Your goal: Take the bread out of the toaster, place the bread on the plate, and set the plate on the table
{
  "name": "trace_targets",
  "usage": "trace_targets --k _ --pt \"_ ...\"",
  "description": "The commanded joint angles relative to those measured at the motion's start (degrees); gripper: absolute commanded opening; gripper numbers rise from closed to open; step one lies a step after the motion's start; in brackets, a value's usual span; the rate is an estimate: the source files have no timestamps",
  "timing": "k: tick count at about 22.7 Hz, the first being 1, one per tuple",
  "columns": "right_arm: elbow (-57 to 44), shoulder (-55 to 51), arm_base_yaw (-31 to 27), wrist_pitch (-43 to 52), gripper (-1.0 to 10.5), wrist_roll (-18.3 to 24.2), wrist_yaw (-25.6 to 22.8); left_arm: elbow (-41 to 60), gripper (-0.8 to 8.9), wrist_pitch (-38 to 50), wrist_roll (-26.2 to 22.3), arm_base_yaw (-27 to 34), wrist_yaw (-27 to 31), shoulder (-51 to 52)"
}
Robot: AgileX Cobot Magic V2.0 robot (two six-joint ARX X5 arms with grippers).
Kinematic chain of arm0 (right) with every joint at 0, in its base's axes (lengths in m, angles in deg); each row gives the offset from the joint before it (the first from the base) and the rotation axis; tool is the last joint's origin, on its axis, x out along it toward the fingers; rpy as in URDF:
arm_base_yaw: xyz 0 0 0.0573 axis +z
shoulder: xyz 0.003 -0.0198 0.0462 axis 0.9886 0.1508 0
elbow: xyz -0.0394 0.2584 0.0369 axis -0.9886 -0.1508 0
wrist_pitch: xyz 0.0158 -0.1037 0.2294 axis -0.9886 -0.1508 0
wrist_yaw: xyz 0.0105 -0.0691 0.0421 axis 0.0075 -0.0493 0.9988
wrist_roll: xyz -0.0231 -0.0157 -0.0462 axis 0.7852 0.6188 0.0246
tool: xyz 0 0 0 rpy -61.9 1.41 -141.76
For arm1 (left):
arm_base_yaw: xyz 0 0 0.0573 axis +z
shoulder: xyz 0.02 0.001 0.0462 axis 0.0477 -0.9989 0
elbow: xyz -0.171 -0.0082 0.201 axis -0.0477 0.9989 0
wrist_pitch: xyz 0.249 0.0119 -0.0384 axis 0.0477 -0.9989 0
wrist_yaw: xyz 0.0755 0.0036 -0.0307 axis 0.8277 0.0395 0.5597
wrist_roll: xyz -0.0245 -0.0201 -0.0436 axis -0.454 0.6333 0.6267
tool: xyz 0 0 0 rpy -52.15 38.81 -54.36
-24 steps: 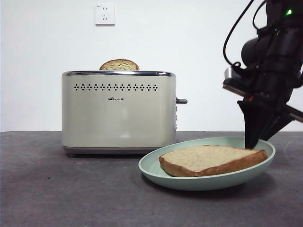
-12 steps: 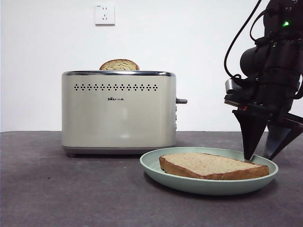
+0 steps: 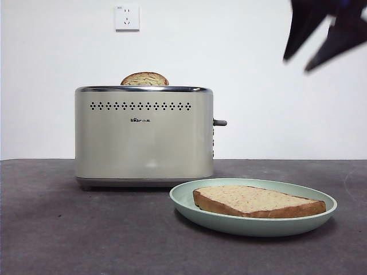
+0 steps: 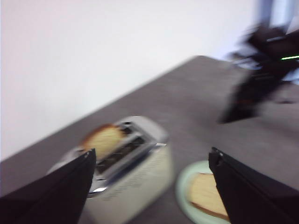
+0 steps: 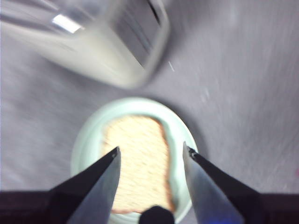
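The bread (image 3: 258, 200) lies flat in the mint-green plate (image 3: 184, 201), which rests on the table (image 3: 57, 229) to the right of the cream toaster (image 3: 143, 137). My right gripper (image 3: 299, 63) hangs open and empty high above the plate's right side. In the right wrist view the gripper (image 5: 150, 148) looks down on the bread (image 5: 138, 163) and the plate (image 5: 86, 144). My left gripper (image 4: 152, 153) is open and empty, high above the toaster (image 4: 135, 182) and the plate (image 4: 183, 186).
A smaller slice with a domed top (image 3: 144, 79) sticks out of the toaster's slot; it also shows in the left wrist view (image 4: 103, 140). A white wall with a socket (image 3: 127, 17) stands behind the table.
The plate's tilted right side came down flat onto the table. My right gripper let go of the rim and rose to the top right of the front view.
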Motion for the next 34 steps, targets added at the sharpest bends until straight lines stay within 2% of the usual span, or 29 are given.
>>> trace_targets --k 1,3,6,9,10,12,13,21,26,34 --pt "-0.2 -5.6 1.4 0.1 2.3 -1.8 2.5 11.5 4.04 8.0 -0.9 -0.1 6.3 3.3" --pt "-0.2 -9.3 2.6 -0.2 2.2 -1.9 6.5 23.5 4.04 17.9 -0.9 0.0 9.7 8.5" --pt "-0.2 -12.7 5.0 -1.3 2.2 -1.4 6.4 37.9 4.04 30.8 1.0 0.0 12.1 17.2" --pt "-0.8 -15.4 8.0 -1.3 2.2 -0.2 5.4 46.7 3.96 35.1 4.0 0.0 13.8 24.7" --pt "-1.5 -15.9 8.7 -1.0 2.2 -0.1 5.4 48.2 3.37 35.0 5.0 0.0 15.0 26.0" --pt "-3.6 -16.8 9.7 -0.9 0.5 1.2 5.5 49.9 0.26 33.3 5.7 0.0 15.0 27.5" --pt "-4.5 -16.9 10.0 -0.9 -0.2 2.3 5.5 49.9 -0.11 32.4 6.6 0.0 15.0 27.6" --pt "-8.7 -17.1 10.6 -0.2 -0.1 4.1 5.4 49.9 -0.08 30.5 7.5 -0.1 15.0 27.6" --pt "-8.7 -17.1 10.6 0.6 0.0 2.3 5.6 49.9 -0.04 27.4 8.0 -0.1 14.9 27.6" --pt "-8.7 -17.1 10.5 0.9 0.0 2.3 5.6 49.9 -0.04 21.7 8.0 -0.1 15.0 27.6"
